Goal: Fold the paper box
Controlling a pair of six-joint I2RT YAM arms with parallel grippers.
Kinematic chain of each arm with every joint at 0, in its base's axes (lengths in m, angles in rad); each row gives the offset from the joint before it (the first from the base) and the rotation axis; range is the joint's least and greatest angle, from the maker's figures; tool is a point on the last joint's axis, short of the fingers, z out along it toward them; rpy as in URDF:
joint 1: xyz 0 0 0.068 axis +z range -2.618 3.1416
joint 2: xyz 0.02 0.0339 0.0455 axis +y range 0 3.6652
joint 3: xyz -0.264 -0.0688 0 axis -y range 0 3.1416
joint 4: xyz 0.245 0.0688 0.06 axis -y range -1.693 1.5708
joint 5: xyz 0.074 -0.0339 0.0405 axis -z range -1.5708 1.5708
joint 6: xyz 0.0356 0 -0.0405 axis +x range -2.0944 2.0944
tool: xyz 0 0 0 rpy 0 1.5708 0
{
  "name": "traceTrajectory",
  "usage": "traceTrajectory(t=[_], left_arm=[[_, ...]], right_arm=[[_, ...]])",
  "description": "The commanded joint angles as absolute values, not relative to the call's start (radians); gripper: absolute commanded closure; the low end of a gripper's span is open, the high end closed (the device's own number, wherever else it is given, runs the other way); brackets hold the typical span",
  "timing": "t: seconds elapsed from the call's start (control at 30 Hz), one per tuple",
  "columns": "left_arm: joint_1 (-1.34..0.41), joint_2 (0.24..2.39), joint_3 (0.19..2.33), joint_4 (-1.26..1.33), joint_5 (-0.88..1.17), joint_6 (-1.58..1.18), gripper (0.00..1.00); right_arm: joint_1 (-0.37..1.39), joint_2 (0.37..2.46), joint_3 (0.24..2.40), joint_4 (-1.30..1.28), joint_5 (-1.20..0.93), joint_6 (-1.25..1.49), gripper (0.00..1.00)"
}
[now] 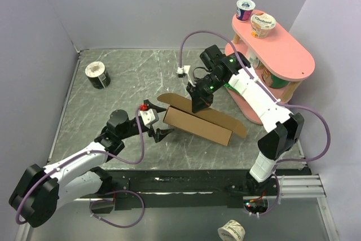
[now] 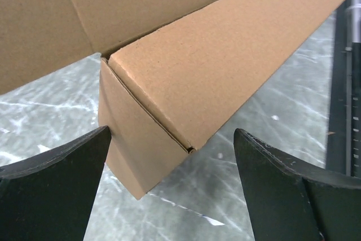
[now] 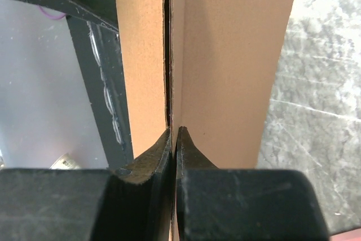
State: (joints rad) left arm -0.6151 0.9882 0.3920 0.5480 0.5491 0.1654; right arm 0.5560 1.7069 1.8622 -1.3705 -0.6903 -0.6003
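Mid-table, right gripper (image 1: 198, 105) pinches the raised flap (image 3: 176, 55) of the box (image 1: 197, 126); left gripper (image 1: 161, 135) sits with fingers spread wide at its left end.

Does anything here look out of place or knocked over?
One thing: a yogurt cup lies tilted beyond the near edge of the table, behind the arms' bases, far from the Chobani cup up on the pink shelf. It looks dropped. The paper box shows no damage.
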Motion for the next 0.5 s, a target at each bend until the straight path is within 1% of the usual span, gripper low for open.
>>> traceTrajectory(t=[0.0, 0.13, 0.33, 0.47], left_arm=[[-0.626, 1.018, 0.405, 0.574, 0.702, 0.124, 0.04], [-0.626, 1.066, 0.442, 0.534, 0.716, 0.135, 0.04], [-0.612, 1.118, 0.422, 0.594, 0.684, 0.132, 0.04], [-0.571, 1.166, 0.384, 0.712, 0.696, 0.08, 0.04]], right_arm=[[0.56, 1.701, 1.862, -1.462, -0.758, -0.635, 0.92], [0.558, 1.762, 1.876, -1.468, -0.756, -0.641, 0.91], [0.561, 1.776, 1.835, -1.422, -0.707, -0.606, 0.9], [0.565, 1.763, 1.813, -1.41, -0.703, -0.606, 0.9]])
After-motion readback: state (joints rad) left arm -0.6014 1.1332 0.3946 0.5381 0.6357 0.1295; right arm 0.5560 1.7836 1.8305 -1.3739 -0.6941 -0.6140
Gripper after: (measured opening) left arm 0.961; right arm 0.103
